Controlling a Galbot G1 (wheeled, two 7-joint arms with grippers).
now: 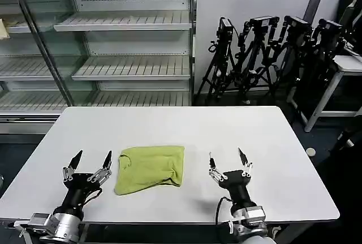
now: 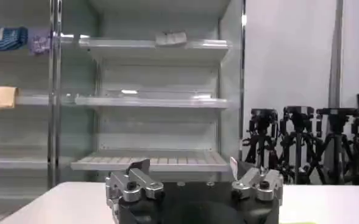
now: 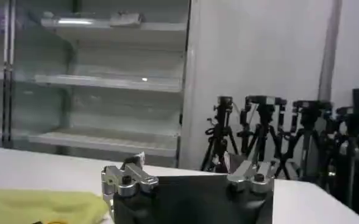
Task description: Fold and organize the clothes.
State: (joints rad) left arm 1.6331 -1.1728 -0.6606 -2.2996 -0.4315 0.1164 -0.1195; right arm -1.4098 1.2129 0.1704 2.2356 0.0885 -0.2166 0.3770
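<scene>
Though folded, shirt (image 1: 150, 168) collar hard to see.

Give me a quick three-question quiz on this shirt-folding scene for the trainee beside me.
1. True or false: the lime shirt lies folded into a compact shape on the white table.
2. Multiple choice: where is the shirt relative to the grippers? A) under the left gripper B) between the two grippers C) outside the right gripper
3. Short answer: how do the jaws of both grippers stand, and do they hold anything?

Key
1. True.
2. B. In the head view it sits between them, touching neither.
3. Both stand open and empty, fingers pointing level forward above the table's near edge.
</scene>
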